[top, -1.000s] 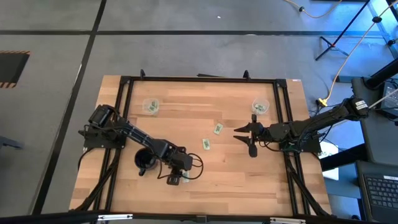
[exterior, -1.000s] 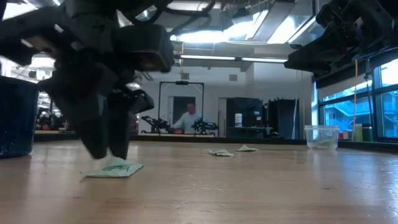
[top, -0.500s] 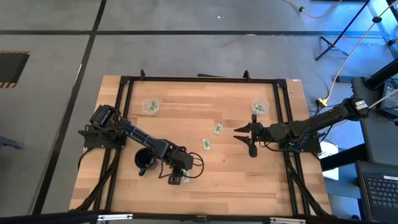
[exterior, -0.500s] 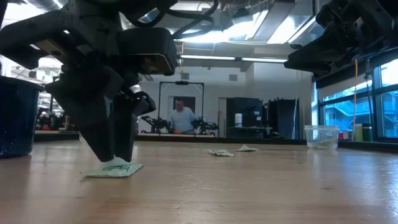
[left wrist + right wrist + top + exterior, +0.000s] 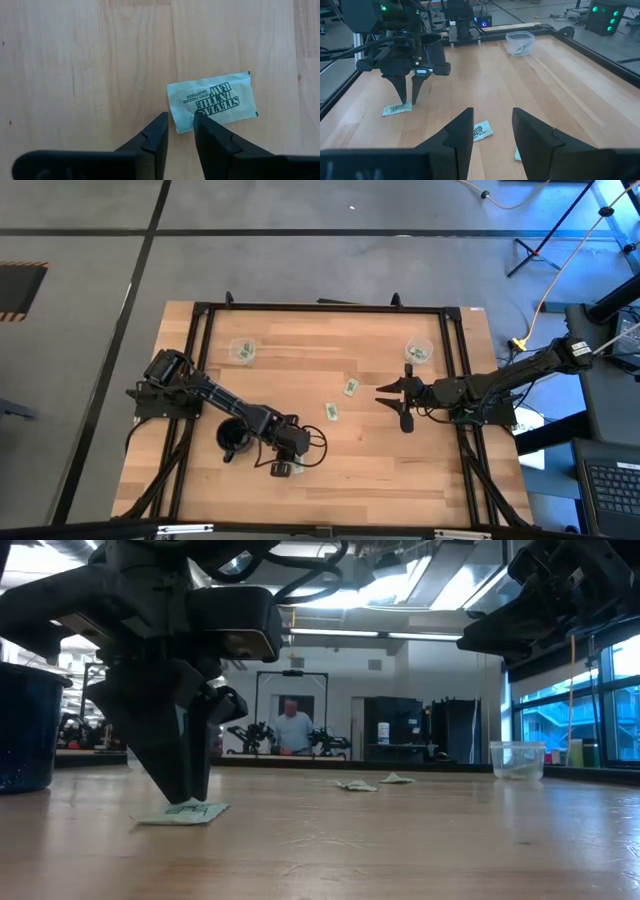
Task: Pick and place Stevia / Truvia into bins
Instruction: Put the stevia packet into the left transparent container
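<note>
A pale green Stevia sachet point(image 5: 212, 100) lies flat on the wood near the table's front edge point(image 5: 183, 812). My left gripper point(image 5: 180, 127) points steeply down at the sachet's short end, with a narrow gap between its fingers and the sachet's corner in that gap. My right gripper point(image 5: 392, 405) hovers open at mid-right, holding nothing. Two more sachets point(image 5: 351, 388) point(image 5: 330, 412) lie flat at the table's middle. Two clear cups point(image 5: 243, 351) point(image 5: 418, 353) stand at the far left and far right, each with sachets inside. My left gripper comes at the sachet from above, slanting. One fingertip point(image 5: 202, 122) lies over the edge of the sachet's short end point(image 5: 187, 120), and the other stands just beside that end's corner. The sachet lies flat on the table. Whether the fingers touch it, I cannot tell.
A black mug point(image 5: 233, 438) stands just left of my left gripper, and shows at the left edge of the low view point(image 5: 20, 730). A black frame point(image 5: 320, 308) runs around the tabletop. A person stands in the room far behind the table.
My left gripper has stayed in place over the sachet, and its fingers have drawn much closer together, down to a narrow gap. The sachet has stayed flat where it was.
</note>
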You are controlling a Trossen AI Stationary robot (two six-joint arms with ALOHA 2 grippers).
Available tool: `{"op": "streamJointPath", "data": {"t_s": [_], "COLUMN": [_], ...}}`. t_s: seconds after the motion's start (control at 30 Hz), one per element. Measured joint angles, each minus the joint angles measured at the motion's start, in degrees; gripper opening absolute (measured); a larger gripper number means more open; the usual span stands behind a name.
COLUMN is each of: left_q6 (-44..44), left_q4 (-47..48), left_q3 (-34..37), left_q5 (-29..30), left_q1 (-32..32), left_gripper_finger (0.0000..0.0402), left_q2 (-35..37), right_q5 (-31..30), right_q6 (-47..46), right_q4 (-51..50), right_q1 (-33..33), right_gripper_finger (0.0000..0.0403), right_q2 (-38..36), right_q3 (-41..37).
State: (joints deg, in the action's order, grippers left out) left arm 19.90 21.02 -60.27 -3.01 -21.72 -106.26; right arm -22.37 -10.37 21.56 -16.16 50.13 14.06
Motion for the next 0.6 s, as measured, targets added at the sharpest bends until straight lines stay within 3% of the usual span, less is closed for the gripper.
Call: {"op": "streamJointPath", "data": {"t_s": [0.37,0.6], "left_q6": [0.09,0.34], "left_q4": [0.34,-0.10], "left_q3": [-0.02,-0.06], "left_q5": [3.28,1.08], "left_q1": [-1.81,-1.35], "left_gripper_finger": [0.0085,0.0060], "left_q2": [-0.74,-2.13], "right_q5": [0.00,0.00], "right_q6": [0.07,0.09], "right_q4": [0.00,0.02], "right_q1": [0.02,0.02], "right_gripper_finger": [0.0139,0.0139], "right_q2": [0.00,0.00], "right_q3": [0.00,0.00]}}
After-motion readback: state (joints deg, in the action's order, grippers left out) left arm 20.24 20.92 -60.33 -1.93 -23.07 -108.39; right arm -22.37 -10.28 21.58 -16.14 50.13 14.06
